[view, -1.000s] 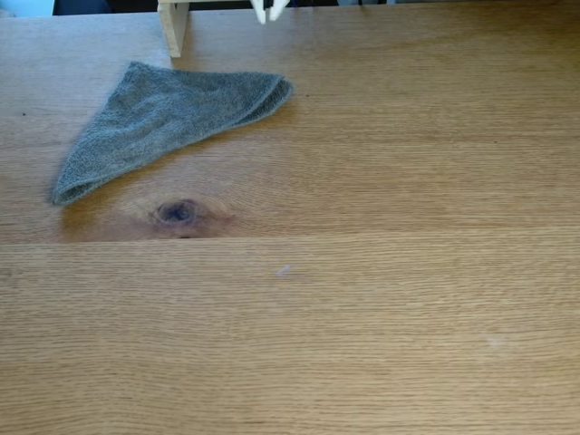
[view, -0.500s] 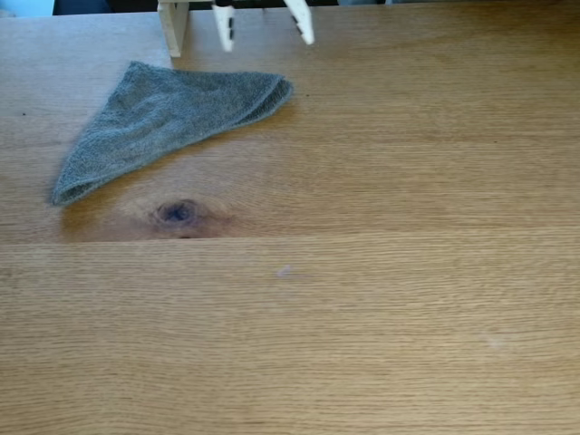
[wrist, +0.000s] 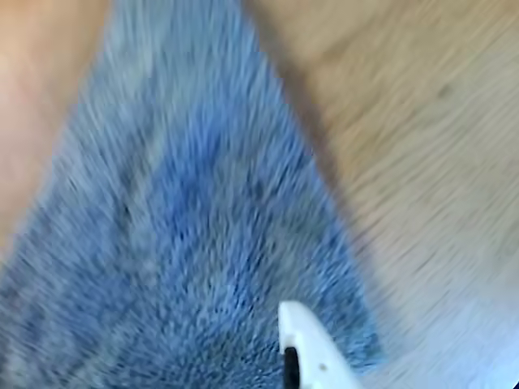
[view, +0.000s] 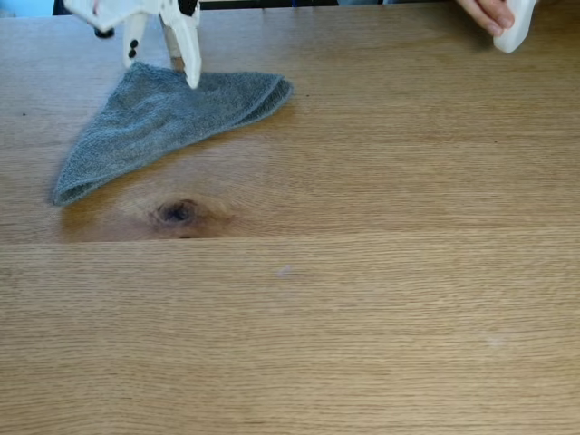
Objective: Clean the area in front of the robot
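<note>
We are looking down on the oak tabletop (view: 362, 299) in the fixed view, where the grey terry cloth (view: 159, 122) is lying folded into a rough triangle at the upper left, its long point reaching down toward the left edge. Just below the cloth we are seeing the dark oval knot (view: 178, 212), and further toward the middle a small pale speck (view: 285, 270).

The white arm (view: 109, 13) is reaching in from the top left, and its gripper (view: 161, 71) is sitting over the cloth's upper edge with the 2 pointed jaws spread apart, nothing between them. We cannot tell whether the tips are touching the fabric.

At the top right a person's hand (view: 485, 13) is holding a white object (view: 515, 25) at the table's far edge.

In the wrist view we are seeing the cloth (wrist: 186, 235) blurred and close, with 1 white jaw tip showing at the bottom edge above it.
</note>
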You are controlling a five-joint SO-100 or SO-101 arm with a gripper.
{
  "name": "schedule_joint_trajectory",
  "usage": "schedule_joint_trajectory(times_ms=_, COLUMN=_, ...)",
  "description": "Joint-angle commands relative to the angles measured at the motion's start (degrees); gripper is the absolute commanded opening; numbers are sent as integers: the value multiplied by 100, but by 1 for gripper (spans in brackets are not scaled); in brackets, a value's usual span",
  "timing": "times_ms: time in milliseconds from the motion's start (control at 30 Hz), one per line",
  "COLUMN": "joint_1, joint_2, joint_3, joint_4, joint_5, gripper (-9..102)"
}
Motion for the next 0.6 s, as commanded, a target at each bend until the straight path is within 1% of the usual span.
schedule_joint_trajectory(times_ms=0, joint_1=97, joint_2=-536, joint_3=-677, joint_4=97, joint_5=-202, gripper=52)
schedule_joint_trajectory(times_ms=100, joint_1=44, joint_2=-940, joint_3=-984, joint_4=387, joint_5=-325, gripper=55)
schedule_joint_trajectory(times_ms=200, joint_1=26, joint_2=-1459, joint_3=-1257, joint_4=413, joint_5=-615, gripper=54)
schedule_joint_trajectory(times_ms=333, joint_1=26, joint_2=-2109, joint_3=-1679, joint_4=650, joint_5=-1046, gripper=48)
schedule_joint_trajectory(times_ms=467, joint_1=79, joint_2=-2505, joint_3=-2118, joint_4=905, joint_5=-1125, gripper=43)
schedule_joint_trajectory(times_ms=567, joint_1=132, joint_2=-2654, joint_3=-2391, joint_4=1160, joint_5=-1125, gripper=35)
